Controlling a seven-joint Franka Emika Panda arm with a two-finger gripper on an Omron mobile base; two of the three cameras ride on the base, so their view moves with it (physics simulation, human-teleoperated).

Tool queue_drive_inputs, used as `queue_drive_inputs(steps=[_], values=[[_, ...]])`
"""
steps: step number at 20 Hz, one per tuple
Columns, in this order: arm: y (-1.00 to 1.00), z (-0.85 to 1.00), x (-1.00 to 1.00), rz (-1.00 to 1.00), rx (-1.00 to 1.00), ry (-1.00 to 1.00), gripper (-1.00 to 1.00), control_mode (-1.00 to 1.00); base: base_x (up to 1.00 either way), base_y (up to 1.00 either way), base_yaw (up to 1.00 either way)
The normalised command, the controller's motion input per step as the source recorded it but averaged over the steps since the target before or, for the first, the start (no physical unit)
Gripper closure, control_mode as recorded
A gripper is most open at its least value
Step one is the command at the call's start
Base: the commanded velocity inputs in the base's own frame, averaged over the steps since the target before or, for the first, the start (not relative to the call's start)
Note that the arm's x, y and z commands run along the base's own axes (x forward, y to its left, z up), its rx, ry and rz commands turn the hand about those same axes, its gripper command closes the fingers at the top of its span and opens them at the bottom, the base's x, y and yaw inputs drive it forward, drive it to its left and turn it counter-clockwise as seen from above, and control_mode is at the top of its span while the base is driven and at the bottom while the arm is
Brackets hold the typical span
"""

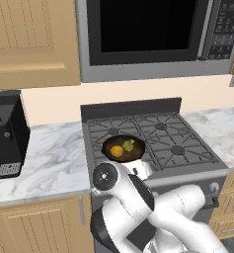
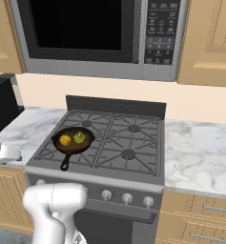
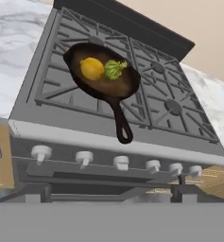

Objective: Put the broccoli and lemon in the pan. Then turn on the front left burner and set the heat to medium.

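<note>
Left base view: pan (image 1: 123, 149) sits on the front left burner of the stove (image 1: 187, 153), near-left grate. Lemon (image 1: 117, 151) and broccoli (image 1: 129, 145) both lie inside it, lemon left, broccoli right and a bit farther back, just beside each other. The white arm (image 1: 138, 202) folds low in front of the stove and covers the pan's near edge. Black coffee machine (image 1: 7, 133) stands on the marble worktop (image 1: 49, 163) to the left; microwave (image 1: 153, 34) hangs above.

Right base view: pan (image 2: 74, 141) on the near-left grate, handle pointing near and slightly left, past the grate edge. Lemon (image 2: 65, 140) left, broccoli (image 2: 79, 137) right, both in the pan. Knobs (image 2: 127, 198) run along the stove front below.

Hand view: camera looks down at the stovetop from above. Pan (image 3: 104, 75) with lemon (image 3: 92, 68) and broccoli (image 3: 114, 69) touching or nearly so. Handle points toward the camera, ending above the row of knobs (image 3: 121, 162). Fingers (image 3: 179, 191): two dark tips at the bottom edge, wide apart, nothing between them, close to the knob panel.
</note>
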Motion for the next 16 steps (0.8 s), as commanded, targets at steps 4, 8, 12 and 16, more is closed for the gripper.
queue_drive_inputs(steps=[4,8,12,16], values=[[0.0,-0.64,0.0,0.0,-0.1,0.0,-1.0,-1.0,0.0,0.0,0.0],[0.04,-0.5,0.0,0.0,-0.1,0.0,-1.0,-1.0,0.0,0.0,0.0],[0.06,-0.4,0.0,0.0,-0.08,-0.02,-1.0,-1.0,0.0,0.0,0.0],[0.03,-0.4,0.0,0.0,-0.05,0.0,-1.0,-1.0,0.0,0.0,0.0]])
